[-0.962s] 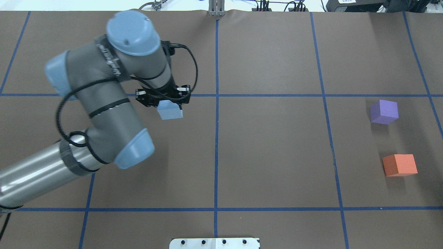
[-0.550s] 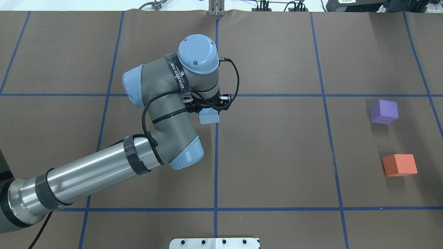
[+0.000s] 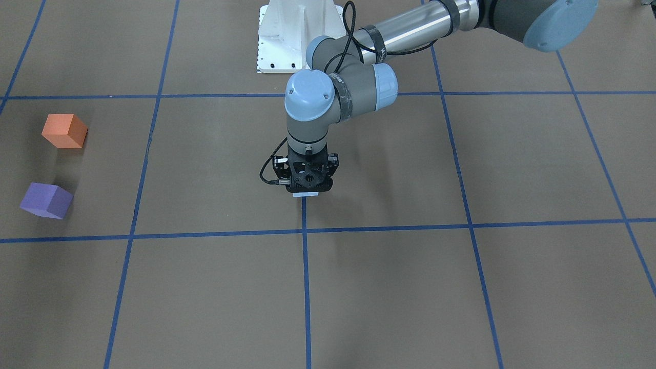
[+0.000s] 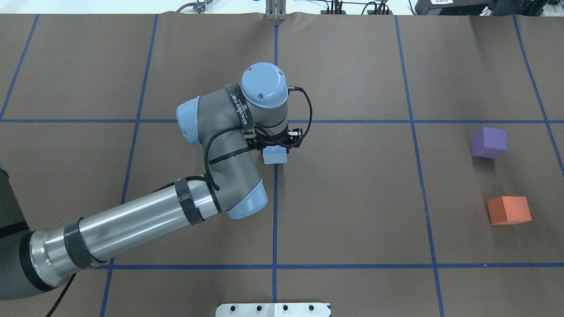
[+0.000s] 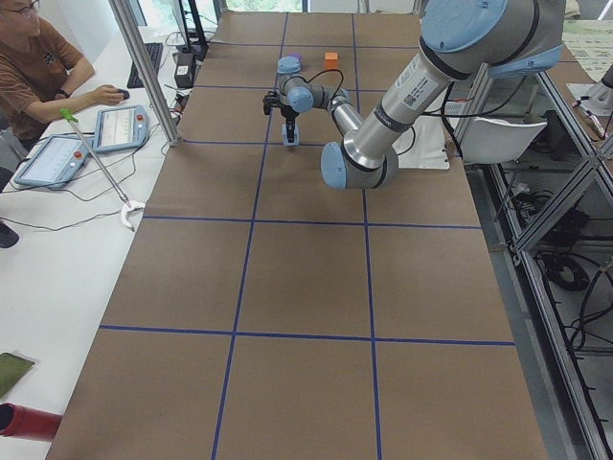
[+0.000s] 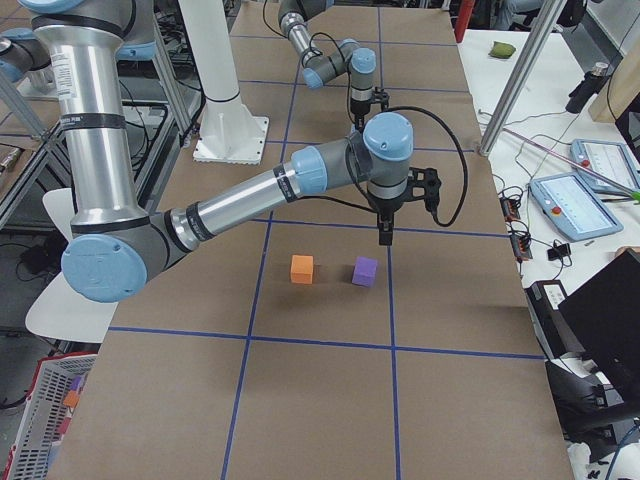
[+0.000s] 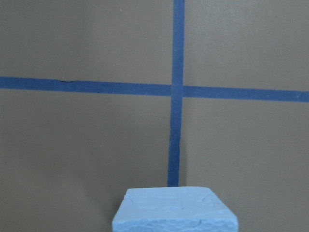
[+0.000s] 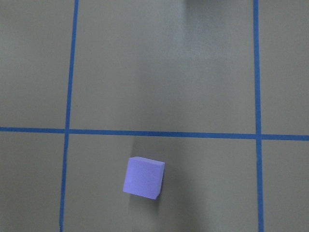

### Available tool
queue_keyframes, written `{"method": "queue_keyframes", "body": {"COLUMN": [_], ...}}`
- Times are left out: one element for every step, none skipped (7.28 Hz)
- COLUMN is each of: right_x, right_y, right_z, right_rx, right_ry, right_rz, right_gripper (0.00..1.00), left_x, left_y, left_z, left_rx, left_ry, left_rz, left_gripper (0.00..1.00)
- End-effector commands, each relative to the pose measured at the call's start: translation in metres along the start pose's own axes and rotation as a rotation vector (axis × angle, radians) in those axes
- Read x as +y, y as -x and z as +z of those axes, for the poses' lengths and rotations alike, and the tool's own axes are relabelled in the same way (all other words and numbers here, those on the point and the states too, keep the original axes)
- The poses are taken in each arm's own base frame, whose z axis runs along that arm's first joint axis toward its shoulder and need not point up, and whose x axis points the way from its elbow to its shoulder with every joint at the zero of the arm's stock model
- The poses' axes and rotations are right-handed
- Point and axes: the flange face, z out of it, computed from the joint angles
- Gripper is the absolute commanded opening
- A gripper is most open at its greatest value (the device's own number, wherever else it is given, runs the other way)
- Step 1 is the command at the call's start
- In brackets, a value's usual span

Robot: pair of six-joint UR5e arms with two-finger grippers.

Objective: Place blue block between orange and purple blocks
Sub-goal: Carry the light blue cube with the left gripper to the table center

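Observation:
My left gripper (image 4: 274, 149) is shut on the light blue block (image 4: 274, 156) and holds it over the table's centre line. The block shows as a sliver under the gripper in the front view (image 3: 306, 194) and at the bottom of the left wrist view (image 7: 175, 210). The purple block (image 4: 489, 142) and the orange block (image 4: 509, 210) sit far to the right, with a gap between them. My right gripper (image 6: 385, 236) shows only in the right side view, above the table near the purple block (image 6: 365, 271); I cannot tell whether it is open or shut.
The brown table cover (image 4: 352, 198) is marked with blue tape lines. The robot's white base plate (image 4: 273, 309) is at the near edge. An operator (image 5: 38, 67) sits beside the table's long side.
My left arm has moved to the right with the blue block, from the left cell to the centre tape line. The purple and orange blocks have not moved.

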Motion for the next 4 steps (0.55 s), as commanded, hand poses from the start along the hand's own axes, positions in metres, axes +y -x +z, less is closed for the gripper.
{"method": "queue_keyframes", "body": {"right_x": [-0.016,-0.02,-0.013,0.001], "right_y": [0.105,0.159,0.225,0.288], "right_z": [0.012,0.021,0.043,0.066], "right_rx": [-0.046,-0.072,-0.076,-0.067], "right_ry": [0.019,0.037,0.065,0.077], "right_rz": [0.066,0.047,0.066,0.076], "right_gripper": [1.0,1.0,1.0,1.0], "left_x": [0.002,-0.003,-0.029,-0.064], "left_y": [-0.002,-0.002,0.01,0.036], "left_z": [-0.002,-0.012,-0.037,-0.062], "left_rx": [0.003,0.011,0.025,0.046], "left_ry": [-0.005,-0.016,-0.032,0.005], "left_rz": [0.009,0.005,-0.02,-0.071], "left_gripper": [1.0,1.0,1.0,1.0]}}
